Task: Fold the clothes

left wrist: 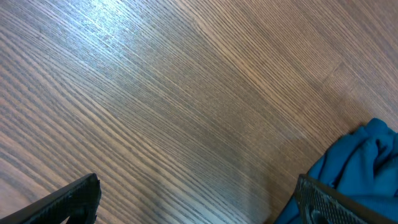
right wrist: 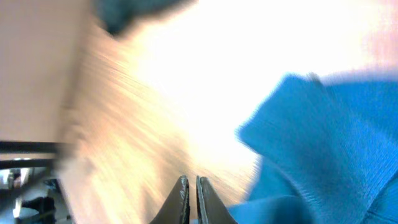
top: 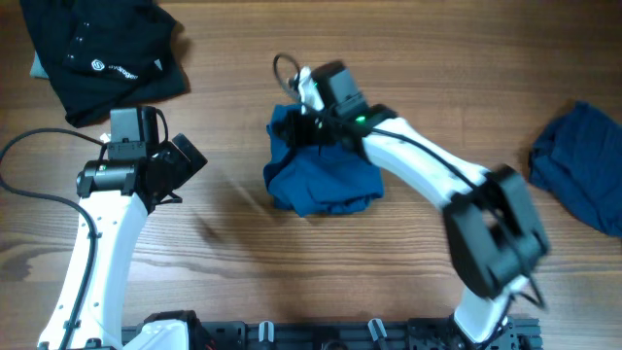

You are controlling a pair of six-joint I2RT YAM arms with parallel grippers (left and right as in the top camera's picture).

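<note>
A mid-blue T-shirt [top: 326, 180] lies bunched in a heap at the table's middle. My right gripper [top: 294, 122] is at the heap's upper left corner. In the right wrist view its fingers [right wrist: 191, 186] are pressed together with no cloth showing between the tips, and the blue fabric [right wrist: 323, 143] lies just to their right. That view is blurred. My left gripper [top: 190, 160] is open and empty, left of the heap; in the left wrist view its fingers [left wrist: 202, 205] hover over bare wood, with the shirt's edge [left wrist: 367, 155] by the right finger. A darker blue garment [top: 583, 165] lies crumpled at the right edge.
A black garment with a white logo [top: 102, 49] lies at the back left corner. A black cable [top: 29, 165] loops from my left wrist out to the left and back over the arm. The arm bases stand along the front edge.
</note>
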